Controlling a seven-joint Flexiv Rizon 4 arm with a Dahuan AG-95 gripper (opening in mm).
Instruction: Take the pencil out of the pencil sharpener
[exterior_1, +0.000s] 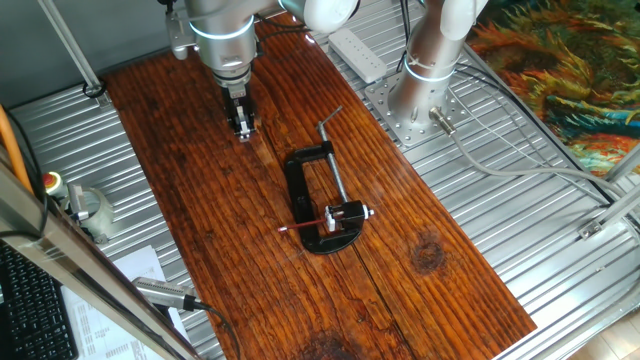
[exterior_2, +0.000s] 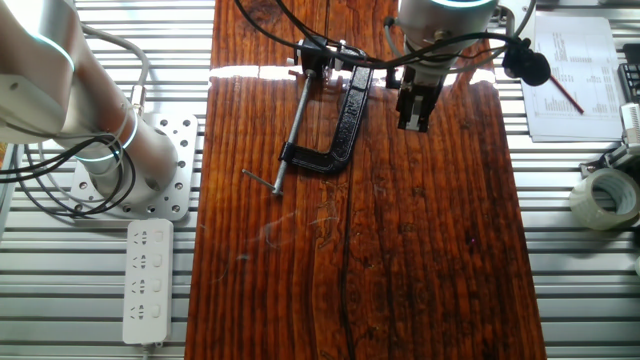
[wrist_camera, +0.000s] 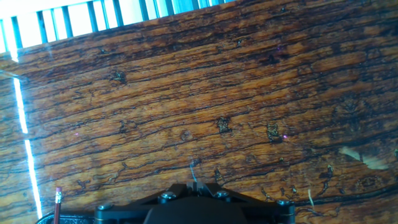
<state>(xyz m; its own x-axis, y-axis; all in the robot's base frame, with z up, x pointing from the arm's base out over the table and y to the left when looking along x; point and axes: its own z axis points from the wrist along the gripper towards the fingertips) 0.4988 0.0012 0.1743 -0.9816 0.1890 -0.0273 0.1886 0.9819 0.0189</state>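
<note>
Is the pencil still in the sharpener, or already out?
Still in. The pencil runs into the pencil sharpener, which is held in the clamp; the hand is well away from them.

Single arm reaching in from the far end of the bench, wrist vertical, silver cuff with a pale glowing ring above the black gripper (exterior_1: 241, 128). Pointing straight down, hovering well above the wood, touching nothing. Seen from the opposite side, gripper (exterior_2: 414, 122) hangs the same way. Jaws close together, nothing between them; whether fully closed, unclear.
</note>
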